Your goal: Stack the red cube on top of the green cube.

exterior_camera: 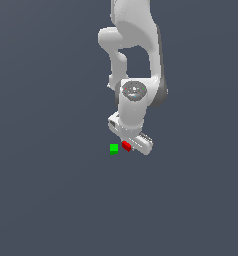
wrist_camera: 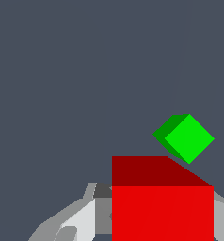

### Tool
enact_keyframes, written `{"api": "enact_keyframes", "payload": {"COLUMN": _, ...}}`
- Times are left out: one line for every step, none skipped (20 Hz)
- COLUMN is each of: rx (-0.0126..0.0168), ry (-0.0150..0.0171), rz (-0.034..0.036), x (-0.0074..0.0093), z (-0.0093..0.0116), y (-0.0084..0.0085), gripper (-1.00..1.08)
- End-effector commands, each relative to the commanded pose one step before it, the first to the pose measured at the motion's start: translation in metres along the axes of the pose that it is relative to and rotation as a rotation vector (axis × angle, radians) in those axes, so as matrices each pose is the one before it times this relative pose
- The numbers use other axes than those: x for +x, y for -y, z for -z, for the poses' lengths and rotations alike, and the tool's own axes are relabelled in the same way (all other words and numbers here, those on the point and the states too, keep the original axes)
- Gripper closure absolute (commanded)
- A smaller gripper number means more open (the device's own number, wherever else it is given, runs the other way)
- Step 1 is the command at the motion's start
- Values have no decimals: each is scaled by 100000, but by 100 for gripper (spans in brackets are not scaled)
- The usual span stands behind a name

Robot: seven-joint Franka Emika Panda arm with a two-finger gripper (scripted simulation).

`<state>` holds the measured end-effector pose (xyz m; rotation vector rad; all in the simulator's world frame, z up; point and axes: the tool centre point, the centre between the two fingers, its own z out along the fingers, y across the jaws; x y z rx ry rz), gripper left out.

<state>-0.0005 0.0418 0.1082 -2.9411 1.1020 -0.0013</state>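
The red cube [exterior_camera: 126, 146] sits between the fingers of my white gripper [exterior_camera: 129, 143], which is shut on it. In the wrist view the red cube [wrist_camera: 162, 202] fills the lower part of the picture, with a grey finger [wrist_camera: 74, 221] showing beside it. It looks much larger there than the green cube, so it is closer to the camera. The green cube [exterior_camera: 114, 148] rests on the dark floor just to the exterior view's left of the red cube, a small gap apart. From the wrist, the green cube [wrist_camera: 188, 139] lies beyond the red one, turned diagonally.
A plain dark grey floor [exterior_camera: 51, 200] surrounds the cubes. The white arm [exterior_camera: 136, 55] rises behind the gripper toward the top of the exterior view.
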Motion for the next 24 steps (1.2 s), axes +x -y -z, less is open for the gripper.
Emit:
{"api": "enact_keyframes", "payload": {"rx": -99, "ry": -34, "rz": -155, "x": 473, "z": -852, "y": -1321, "gripper": 108}}
{"api": "enact_keyframes", "payload": {"rx": 0, "ry": 0, "rz": 0, "x": 225, "z": -442, "y": -660, "gripper": 108}}
{"api": "enact_keyframes", "payload": {"rx": 0, "ry": 0, "rz": 0, "x": 248, "z": -482, "y": -717, "gripper": 108}}
{"api": "enact_keyframes", "payload": {"rx": 0, "ry": 0, "rz": 0, "x": 243, "z": -468, "y": -691, "gripper": 108}}
{"api": "enact_keyframes", "payload": {"rx": 0, "ry": 0, "rz": 0, "x": 229, "z": -434, "y": -638, "gripper": 108}}
{"api": "enact_keyframes", "payload": {"rx": 0, "ry": 0, "rz": 0, "x": 213, "z": -396, "y": -576, "gripper": 108}}
{"api": "enact_keyframes", "payload": {"rx": 0, "ry": 0, "rz": 0, "x": 194, "z": -353, "y": -508, "gripper": 108}}
{"api": "enact_keyframes", "payload": {"rx": 0, "ry": 0, "rz": 0, "x": 173, "z": -308, "y": -438, "gripper": 108}}
{"api": "enact_keyframes", "payload": {"rx": -65, "ry": 22, "rz": 12, "x": 147, "z": -295, "y": -356, "gripper": 108}}
{"api": "enact_keyframes", "payload": {"rx": 0, "ry": 0, "rz": 0, "x": 125, "z": -212, "y": -294, "gripper": 108}}
{"api": "enact_keyframes", "payload": {"rx": 0, "ry": 0, "rz": 0, "x": 99, "z": -164, "y": -225, "gripper": 108}}
{"api": "enact_keyframes", "payload": {"rx": 0, "ry": 0, "rz": 0, "x": 72, "z": -117, "y": -158, "gripper": 108}}
{"api": "enact_keyframes", "payload": {"rx": 0, "ry": 0, "rz": 0, "x": 44, "z": -70, "y": -94, "gripper": 108}}
{"api": "enact_keyframes", "payload": {"rx": 0, "ry": 0, "rz": 0, "x": 15, "z": -23, "y": -31, "gripper": 108}}
{"api": "enact_keyframes", "payload": {"rx": 0, "ry": 0, "rz": 0, "x": 0, "z": 0, "y": 0, "gripper": -92}}
{"api": "enact_keyframes", "payload": {"rx": 0, "ry": 0, "rz": 0, "x": 0, "z": 0, "y": 0, "gripper": -92}}
{"api": "enact_keyframes", "payload": {"rx": 0, "ry": 0, "rz": 0, "x": 0, "z": 0, "y": 0, "gripper": -92}}
{"api": "enact_keyframes", "payload": {"rx": 0, "ry": 0, "rz": 0, "x": 0, "z": 0, "y": 0, "gripper": -92}}
{"api": "enact_keyframes", "payload": {"rx": 0, "ry": 0, "rz": 0, "x": 0, "z": 0, "y": 0, "gripper": -92}}
{"api": "enact_keyframes", "payload": {"rx": 0, "ry": 0, "rz": 0, "x": 0, "z": 0, "y": 0, "gripper": -92}}
{"api": "enact_keyframes", "payload": {"rx": 0, "ry": 0, "rz": 0, "x": 0, "z": 0, "y": 0, "gripper": -92}}
{"api": "enact_keyframes", "payload": {"rx": 0, "ry": 0, "rz": 0, "x": 0, "z": 0, "y": 0, "gripper": -92}}
{"api": "enact_keyframes", "payload": {"rx": 0, "ry": 0, "rz": 0, "x": 0, "z": 0, "y": 0, "gripper": -92}}
{"api": "enact_keyframes", "payload": {"rx": 0, "ry": 0, "rz": 0, "x": 0, "z": 0, "y": 0, "gripper": -92}}
